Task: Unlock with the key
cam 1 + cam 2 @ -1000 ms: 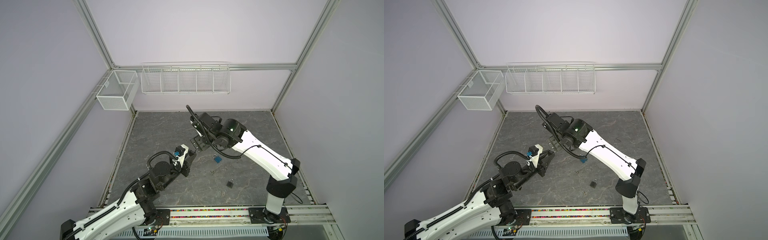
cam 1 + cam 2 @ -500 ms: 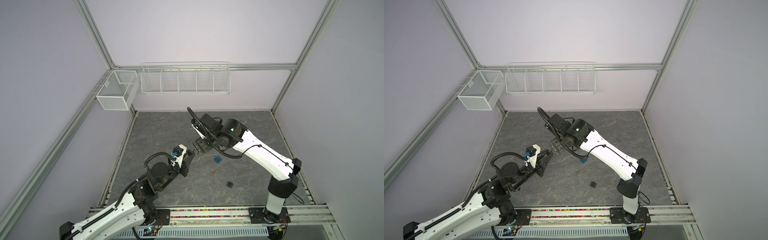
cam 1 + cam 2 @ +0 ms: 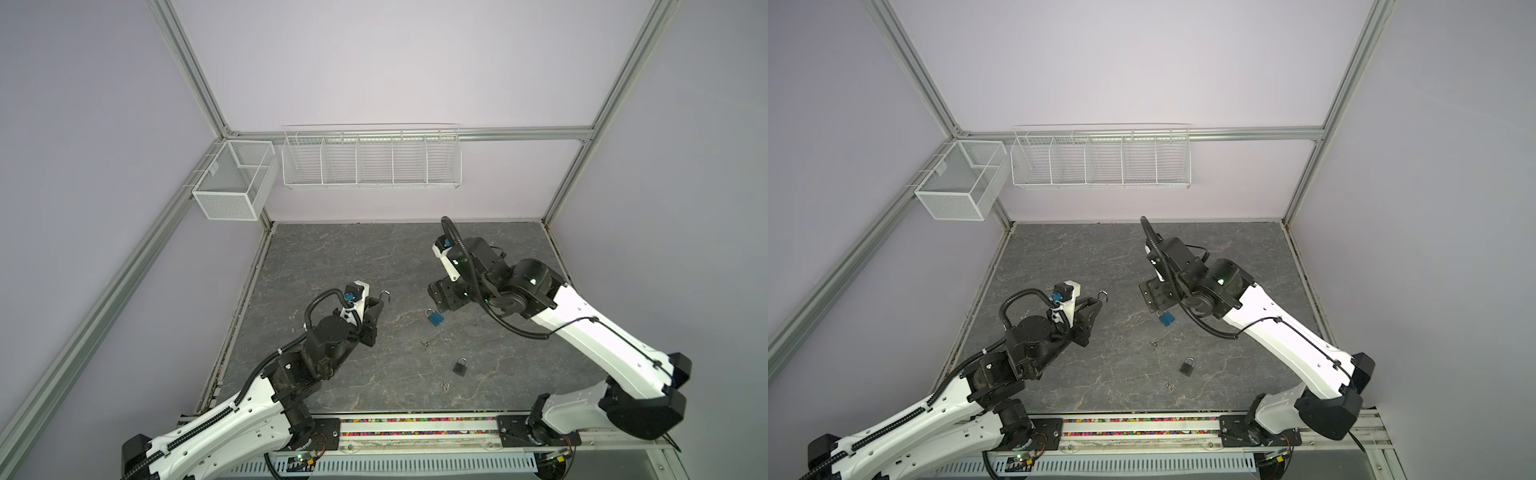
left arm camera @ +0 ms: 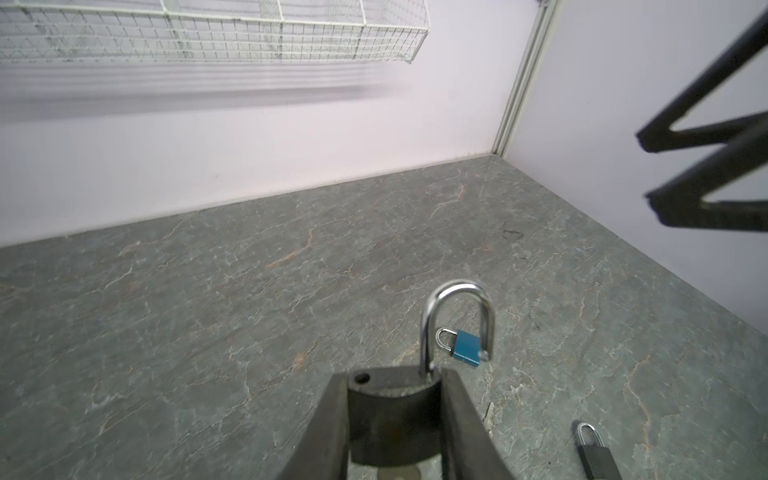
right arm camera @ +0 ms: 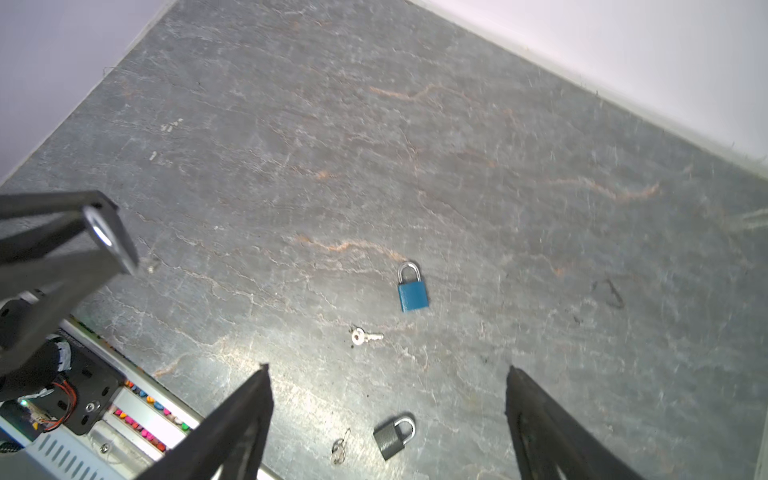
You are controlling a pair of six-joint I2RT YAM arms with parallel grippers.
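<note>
We count three padlocks: a dark padlock clamped in the left pincer, plus a blue padlock and a grey padlock below the open right pincer. Two keys lie there too: a silver key and a second key. We also count two wire baskets: a long basket and a small basket.

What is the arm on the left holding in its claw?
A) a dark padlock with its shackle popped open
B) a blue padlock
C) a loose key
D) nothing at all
A: the left wrist view shows the left gripper clamped on a dark padlock, one shackle end free of its hole, while the blue padlock lies on the table.
</note>
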